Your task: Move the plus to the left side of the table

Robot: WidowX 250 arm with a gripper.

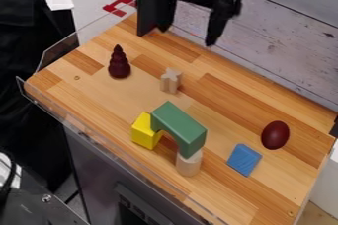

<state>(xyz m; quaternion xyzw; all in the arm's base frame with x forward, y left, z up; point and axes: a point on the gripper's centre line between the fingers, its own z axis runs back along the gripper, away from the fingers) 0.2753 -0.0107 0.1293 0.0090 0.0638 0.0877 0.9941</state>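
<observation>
Plus (171, 81) upright between red cone (119, 64) and green arch (178, 125). Move probably undone; grasp, carry left, release remain. Gripper (186, 37) above far edge, fingers apart, seemingly empty; top cut off.

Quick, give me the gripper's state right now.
Gripper: open, fingers wide apart, holding nothing.

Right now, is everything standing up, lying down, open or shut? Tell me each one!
Gripper: open, above the table
Plus: standing upright
Dark red ringed cone: upright, point up
Green arch: raised, one end on the cylinder
Pale cylinder: standing
Yellow block: partly hidden by the arch
Blue block: lying down
Dark red egg: lying down
</observation>
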